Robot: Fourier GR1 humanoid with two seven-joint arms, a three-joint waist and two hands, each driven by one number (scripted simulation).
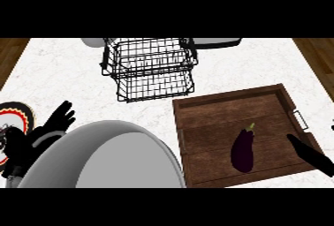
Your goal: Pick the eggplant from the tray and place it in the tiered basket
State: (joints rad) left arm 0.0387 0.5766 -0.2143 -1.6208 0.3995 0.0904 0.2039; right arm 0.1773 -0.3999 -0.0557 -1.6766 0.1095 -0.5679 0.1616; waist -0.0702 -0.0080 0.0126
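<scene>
A dark purple eggplant (243, 150) with a small green stem lies on the brown wooden tray (215, 110), near the middle of its front half. The black wire tiered basket (151, 66) stands at the back of the counter, left of the tray's far edge. My right hand (312, 154) comes in at the lower right, straight fingers lying over the tray's right rim, a little right of the eggplant and not touching it. My left hand (53, 121) shows at the left, fingers spread and pointing up, holding nothing.
A large grey rounded forearm (104, 159) fills the lower left. A patterned plate (13, 117) sits at the left edge. Two pale objects (215, 42) lie behind the basket. Wooden floor shows beyond both counter sides.
</scene>
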